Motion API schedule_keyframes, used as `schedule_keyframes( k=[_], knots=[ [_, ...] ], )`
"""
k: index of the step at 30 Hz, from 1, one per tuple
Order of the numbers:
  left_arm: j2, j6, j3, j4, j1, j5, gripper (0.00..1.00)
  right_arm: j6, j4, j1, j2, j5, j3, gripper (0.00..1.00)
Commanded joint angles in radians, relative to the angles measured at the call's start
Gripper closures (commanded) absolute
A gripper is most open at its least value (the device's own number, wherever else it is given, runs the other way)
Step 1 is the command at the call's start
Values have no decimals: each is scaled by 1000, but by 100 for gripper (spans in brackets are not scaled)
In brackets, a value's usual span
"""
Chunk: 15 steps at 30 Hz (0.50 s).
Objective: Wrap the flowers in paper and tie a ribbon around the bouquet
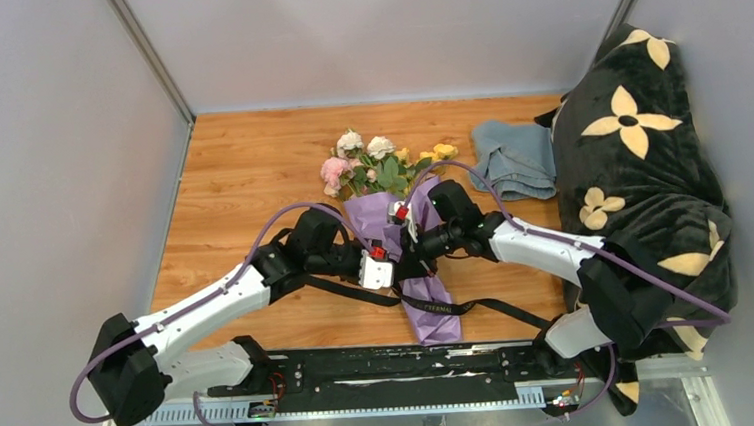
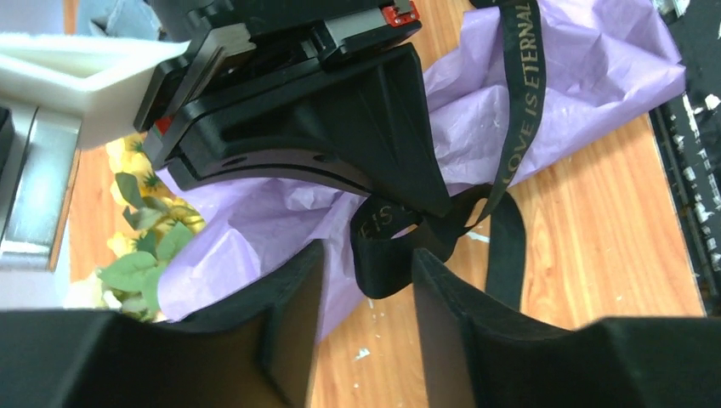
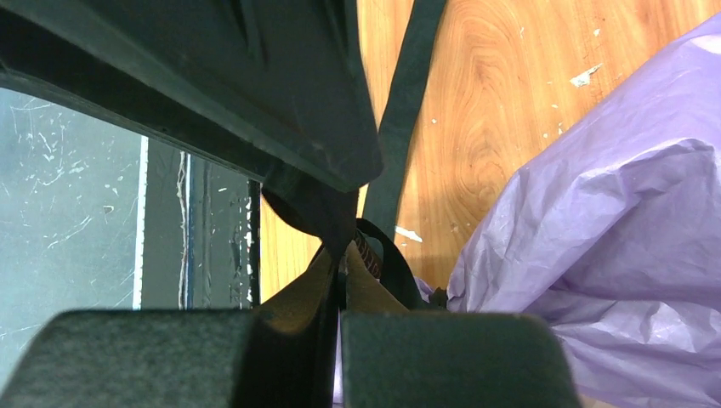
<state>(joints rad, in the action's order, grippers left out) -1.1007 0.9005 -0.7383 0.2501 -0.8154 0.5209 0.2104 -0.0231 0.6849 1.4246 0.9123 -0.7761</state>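
The bouquet lies mid-table, its flowers [image 1: 379,161] pointing to the far side and its stems in a cone of purple paper [image 1: 421,300]. The paper [image 2: 561,76] fills much of the left wrist view. A black ribbon [image 1: 490,307] with gold lettering crosses the cone. My right gripper [image 3: 344,251] is shut on the ribbon [image 3: 400,127] just beside the paper [image 3: 595,255]. My left gripper [image 2: 367,255] faces it. Its jaws stand apart, with a loop of ribbon [image 2: 387,259] at the fingertips. In the top view both grippers, left [image 1: 385,265] and right [image 1: 407,247], meet over the cone.
A folded grey-blue cloth [image 1: 515,158] lies at the back right. A black blanket with cream flowers [image 1: 641,174] is heaped along the right side. A black rail [image 1: 384,368] runs along the near edge. Grey walls close in on the left and at the back.
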Motion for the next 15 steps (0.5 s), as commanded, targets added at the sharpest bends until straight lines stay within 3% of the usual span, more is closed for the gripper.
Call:
schedule_keyframes(
  k=[1,3,6,8,10,15],
  knots=[
    [-21,10,28,-64,7,31,55,32,-30,10,25,-11,-33,100],
    [-24,9,32,-67,8,33,64,33,-39,9,25,-13,-38,100],
    [-17,17,32,-55,8,68,100,39,-81,10,22,-27,-54,96],
    [-14,17,32,-41,8,64,100,55,-155,5,8,-64,-95,74],
    [-9,53,42,0,9,48,100,71,-273,-18,-29,-78,-144,59],
    [14,122,89,-6,12,68,100,14,-311,-75,-118,-93,-148,49]
  ],
)
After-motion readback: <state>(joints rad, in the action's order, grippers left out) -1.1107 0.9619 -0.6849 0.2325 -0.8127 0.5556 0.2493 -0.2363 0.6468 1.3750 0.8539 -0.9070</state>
